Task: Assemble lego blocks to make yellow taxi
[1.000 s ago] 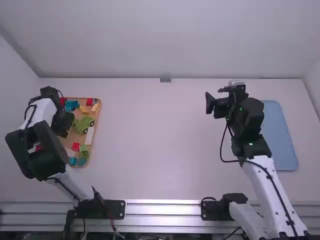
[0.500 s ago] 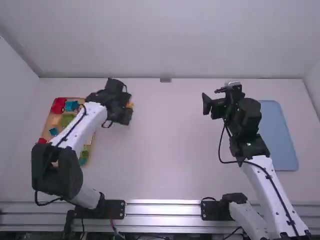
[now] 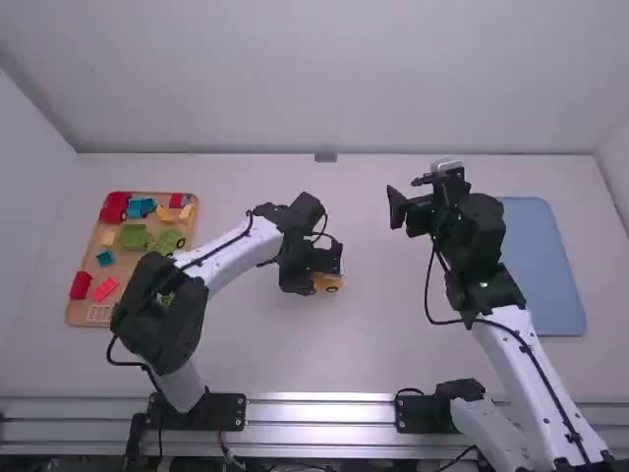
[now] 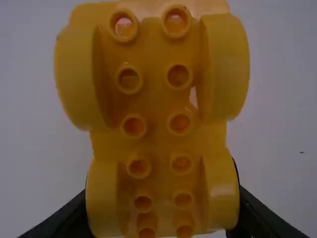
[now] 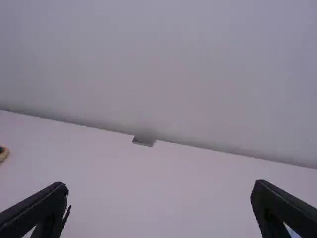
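My left gripper (image 3: 320, 265) is over the middle of the table, shut on a yellow car body (image 3: 328, 283) with dark wheels. In the left wrist view the yellow car body (image 4: 156, 104) shows hollow tubes and rounded wheel arches, and my left gripper (image 4: 162, 210) has its fingers on either side. At the right, above the table, my right gripper (image 3: 409, 193) holds nothing. In the right wrist view my right gripper (image 5: 159, 188) is wide open.
At the far left a wooden tray (image 3: 74, 314) carries red, blue, green and yellow pieces, among them a green car (image 3: 168, 241). A blue mat (image 3: 546, 265) lies at the right, beside the right arm. A wall rises behind the table.
From over the tray, my left gripper has swung right to the table's middle, carrying the yellow car body. The right arm has shifted slightly left.
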You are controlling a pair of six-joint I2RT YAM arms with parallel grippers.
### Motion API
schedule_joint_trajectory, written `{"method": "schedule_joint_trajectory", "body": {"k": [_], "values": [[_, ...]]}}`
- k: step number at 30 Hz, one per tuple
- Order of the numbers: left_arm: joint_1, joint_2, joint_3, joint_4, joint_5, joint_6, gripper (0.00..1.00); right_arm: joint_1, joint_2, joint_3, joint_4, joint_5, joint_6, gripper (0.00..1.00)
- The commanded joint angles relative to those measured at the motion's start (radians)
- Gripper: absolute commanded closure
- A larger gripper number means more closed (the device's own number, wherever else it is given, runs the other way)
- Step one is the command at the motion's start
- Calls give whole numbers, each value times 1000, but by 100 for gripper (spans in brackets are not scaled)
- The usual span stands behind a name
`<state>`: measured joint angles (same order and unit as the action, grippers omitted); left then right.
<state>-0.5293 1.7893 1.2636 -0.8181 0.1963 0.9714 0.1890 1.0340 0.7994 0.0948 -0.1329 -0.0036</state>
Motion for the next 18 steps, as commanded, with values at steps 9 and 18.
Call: {"method": "schedule_joint_trajectory", "body": {"k": [9, 18], "values": [[6, 147, -9, 52, 24, 92, 41, 2, 6, 39, -5, -1, 0, 1], [6, 160, -87, 162, 24, 91, 31, 0, 6, 39, -5, 0, 0, 1]]}}
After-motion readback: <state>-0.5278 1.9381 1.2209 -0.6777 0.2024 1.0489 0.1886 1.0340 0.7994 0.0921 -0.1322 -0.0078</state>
